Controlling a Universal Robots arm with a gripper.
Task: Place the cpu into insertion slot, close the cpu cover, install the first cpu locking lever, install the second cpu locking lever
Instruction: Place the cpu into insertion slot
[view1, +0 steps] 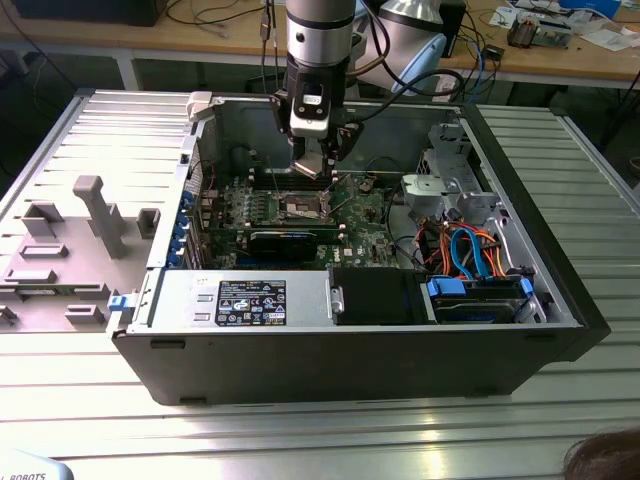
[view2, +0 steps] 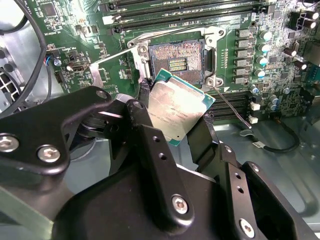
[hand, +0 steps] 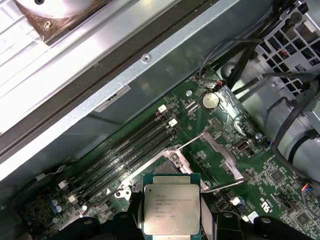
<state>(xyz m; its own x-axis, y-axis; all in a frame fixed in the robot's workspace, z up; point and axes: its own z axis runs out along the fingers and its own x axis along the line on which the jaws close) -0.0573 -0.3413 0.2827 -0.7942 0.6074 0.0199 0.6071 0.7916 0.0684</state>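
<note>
Big open PC case (view1: 350, 370), green motherboard (view1: 372, 212) lying in the bottom. The gripper (view1: 318, 172) hangs over the board with its claw pinched on the cpu (view2: 177, 112) by two edges. The chip sits just above the bare insertion slot (view2: 177, 62), not seated.

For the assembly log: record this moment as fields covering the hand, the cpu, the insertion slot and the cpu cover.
hand: shut on the cpu, fingers on two opposite edges
cpu: held off the board near the slot, metal top toward both wrist views, not seated
insertion slot: empty, contact field exposed
cpu cover: swung open beside the slot
task state: cpu not yet placed
</note>
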